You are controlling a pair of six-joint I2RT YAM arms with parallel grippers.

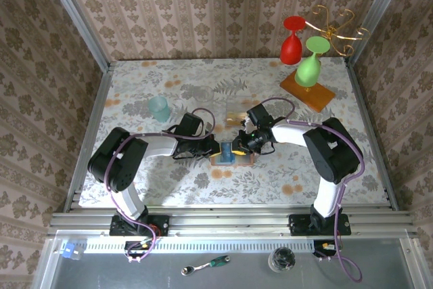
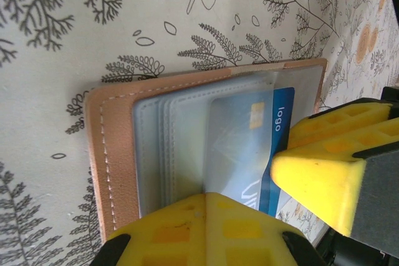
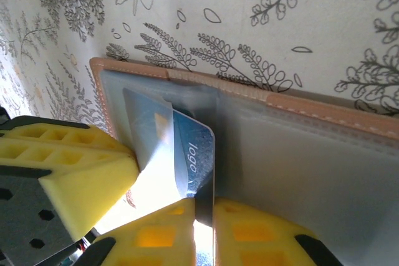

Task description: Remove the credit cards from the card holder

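— Right tool point(image 3: 202, 232) state, for the log?
— Closing. You have its two yellow fingers point(image 3: 249, 238) around the blue card point(image 3: 187, 154); the card's edge runs straight into the slit between them.
— And the card itself?
— Partly out of its pocket and tilted, the rest under the grey-blue panel (print reads "logo").
— Card holder point(image 2: 115, 154)?
— Lying open and flat on the floral desk point(image 2: 62, 42), inner face up, tan stitched border around the pocket panels. From above you see it between your two tools, near the middle of the desk, a little towards the arm bases.
— Left tool point(image 2: 206, 222)?
— Fingers point(image 2: 168, 232) look drawn together and are most likely pinching the holder's pocket panel just beside the card.
— Other items?
— Pale green cup point(image 1: 160, 108) behind your left arm, well apart from the holder; red goblet point(image 1: 291, 44) and green goblet point(image 1: 310, 65) hanging on a rack point(image 1: 335, 25) over a wooden slab point(image 1: 308, 89) at the far right corner.
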